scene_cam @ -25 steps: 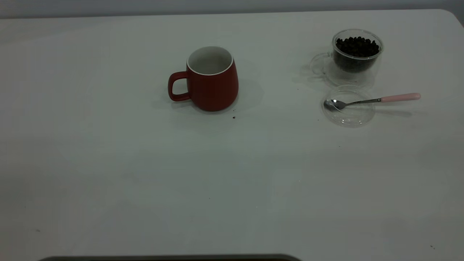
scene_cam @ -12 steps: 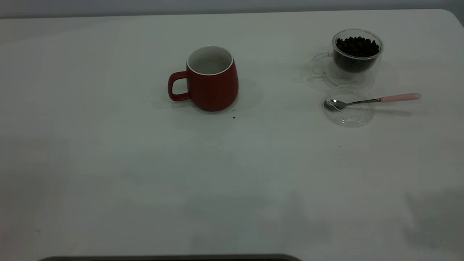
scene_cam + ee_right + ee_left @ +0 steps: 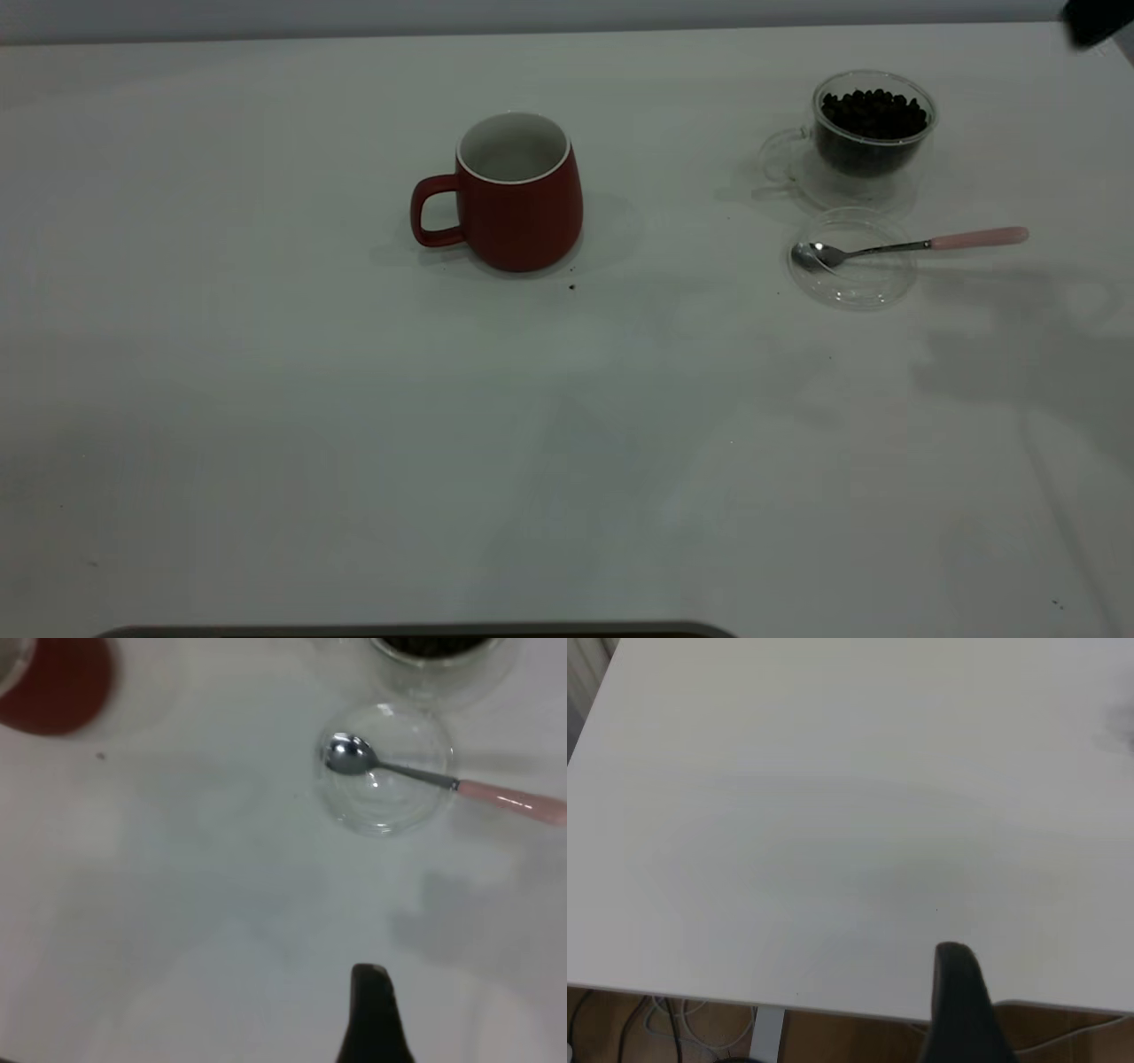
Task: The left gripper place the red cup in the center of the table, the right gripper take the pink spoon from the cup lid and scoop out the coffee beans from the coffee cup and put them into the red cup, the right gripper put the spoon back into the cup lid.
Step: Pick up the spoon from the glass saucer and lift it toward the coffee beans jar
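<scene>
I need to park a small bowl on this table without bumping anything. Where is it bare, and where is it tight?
Bare: the table left of the red cup, the whole near half, and the strip between the red cup and the lid. Tight: the far right corner, where the glass cup, lid and spoon sit close, with the right gripper above.

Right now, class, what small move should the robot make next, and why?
Probably bring the right gripper down toward the pink spoon handle. The red cup already stands mid-table, the spoon lies untouched with its bowl in the cup lid, and the coffee beans are still in the coffee cup.
</scene>
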